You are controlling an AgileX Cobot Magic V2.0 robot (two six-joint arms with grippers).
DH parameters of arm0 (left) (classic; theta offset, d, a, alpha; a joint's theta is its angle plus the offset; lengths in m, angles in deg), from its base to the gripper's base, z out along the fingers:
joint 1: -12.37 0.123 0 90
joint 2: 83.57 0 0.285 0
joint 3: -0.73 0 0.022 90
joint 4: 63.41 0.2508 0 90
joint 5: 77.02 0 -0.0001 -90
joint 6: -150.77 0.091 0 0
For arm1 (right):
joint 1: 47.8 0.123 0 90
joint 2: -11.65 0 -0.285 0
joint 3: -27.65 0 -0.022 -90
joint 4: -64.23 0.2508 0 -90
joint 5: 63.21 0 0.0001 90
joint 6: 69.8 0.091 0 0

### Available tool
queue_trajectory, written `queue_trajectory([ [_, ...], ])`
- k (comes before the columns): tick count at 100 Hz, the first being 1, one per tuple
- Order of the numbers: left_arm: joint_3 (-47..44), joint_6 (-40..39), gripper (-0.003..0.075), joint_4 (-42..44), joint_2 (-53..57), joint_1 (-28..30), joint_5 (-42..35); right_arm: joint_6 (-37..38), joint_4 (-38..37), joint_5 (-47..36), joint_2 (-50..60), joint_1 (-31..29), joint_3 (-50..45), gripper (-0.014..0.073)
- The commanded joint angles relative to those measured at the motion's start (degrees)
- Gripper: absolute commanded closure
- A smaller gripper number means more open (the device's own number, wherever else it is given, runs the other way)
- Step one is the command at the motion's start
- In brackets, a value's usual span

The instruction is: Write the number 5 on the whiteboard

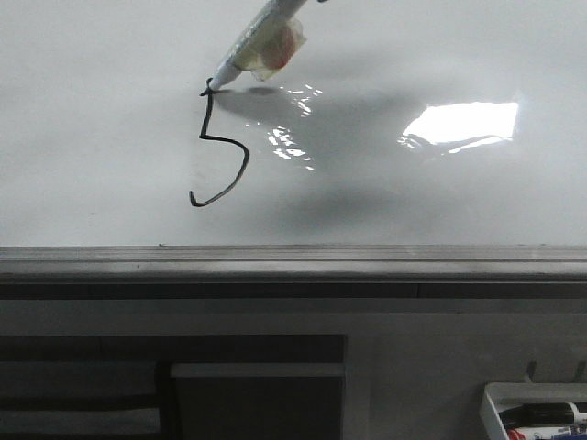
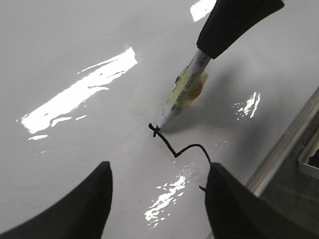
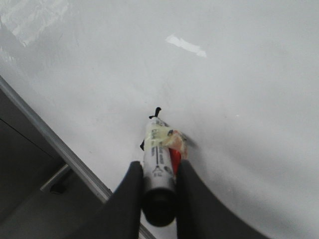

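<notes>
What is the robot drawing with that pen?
The right gripper holds a marker with its tip on the whiteboard. It is writing the number 5: the upright stroke and the curved belly are drawn, and the tip sits at the top of the stroke, where the top bar looks barely begun. The left gripper is open, holds nothing and hovers over the board near the digit.

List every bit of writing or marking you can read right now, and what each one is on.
"5", hand-drawn and missing its top bar so far: the number 5 on the whiteboard.
Print on the marker barrel held by the right gripper: too small and blurred to read.
Labels on the markers in the tray: blurred, unreadable.
</notes>
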Motion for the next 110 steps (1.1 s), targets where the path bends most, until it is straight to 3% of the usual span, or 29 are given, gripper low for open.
queue_trajectory([
  [1, 1.6, -0.7, 0.0335, -1.0, 0.0, 0.2, -2.9, -0.1, -1.3, -2.4, 2.0, -2.1, 1.6, 0.0653],
  [66, 1.6, -0.7, 0.0335, -1.0, 0.0, 0.2, -2.9, 0.0, -1.8, 0.6, 4.1, -3.9, 1.3, 0.0653],
  [89, 1.6, -0.7, 0.0334, 0.1, -1.8, -1.4, -7.6, -2.5, -1.8, 3.1, 8.1, 2.5, 1.8, 0.0655],
  [110, 2.4, -0.7, 0.0335, 0.2, -12.3, -4.8, -15.5, -3.0, -2.9, 7.5, 7.9, 7.7, 1.8, 0.0655],
])
